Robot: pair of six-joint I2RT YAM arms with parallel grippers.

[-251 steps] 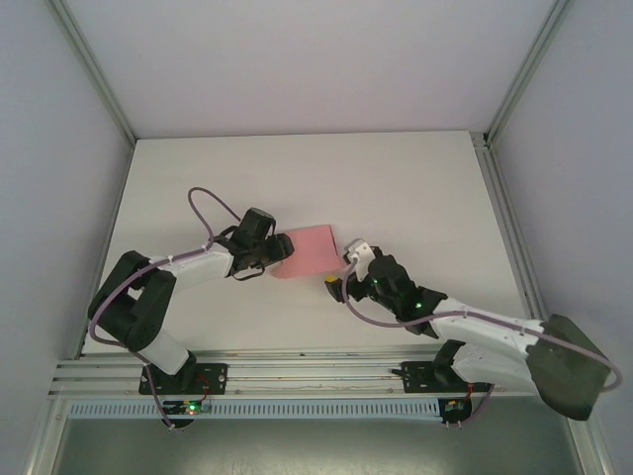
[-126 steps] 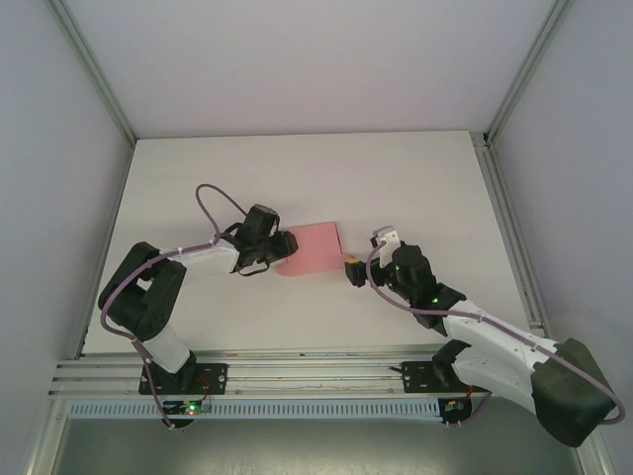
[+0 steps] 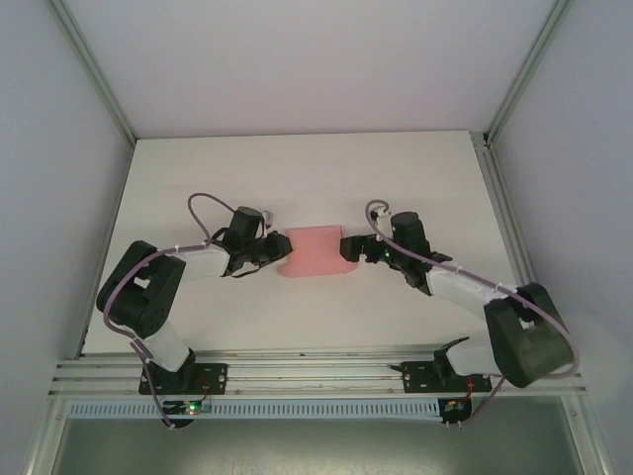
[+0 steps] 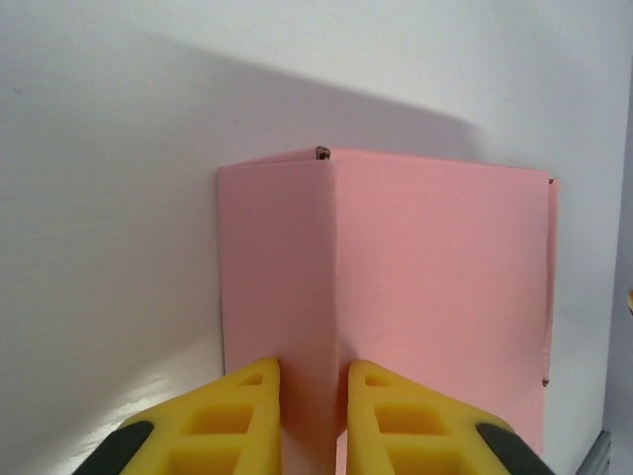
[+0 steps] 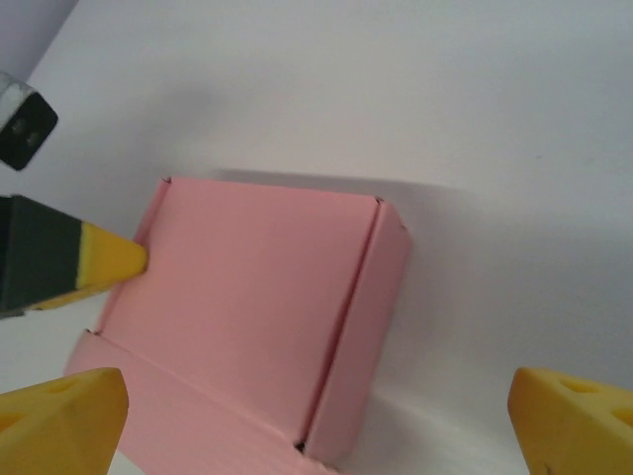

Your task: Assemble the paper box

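left gripper (image 3: 269, 249): sitting just left of the frame's centre in the top view, touching the left end of the pink card. In its own wrist view the yellow fingers (image 4: 242, 421) are standing close together on either side of a raised crease, so it is pinching the card there.
paper box (image 3: 315, 252): lying on the white counter (image 3: 396, 178) at the middle of the top view, between the two grippers. It is showing as a low rectangular box with a flat top panel and folded-down walls.
right gripper (image 3: 352, 247): sitting just right of centre, at the box's right end. Its jaws are spread wide and holding nothing, and its fingertips (image 5: 59, 416) are framing the box from the lower corners of its wrist view.
done: the sheet is already looking box-shaped, with the main creases folded and the walls standing.
left to do: a thin card edge is sticking out along the right side in the left wrist view, so a flap probably needs tucking or pressing. Whether the closure is locked cannot be told.
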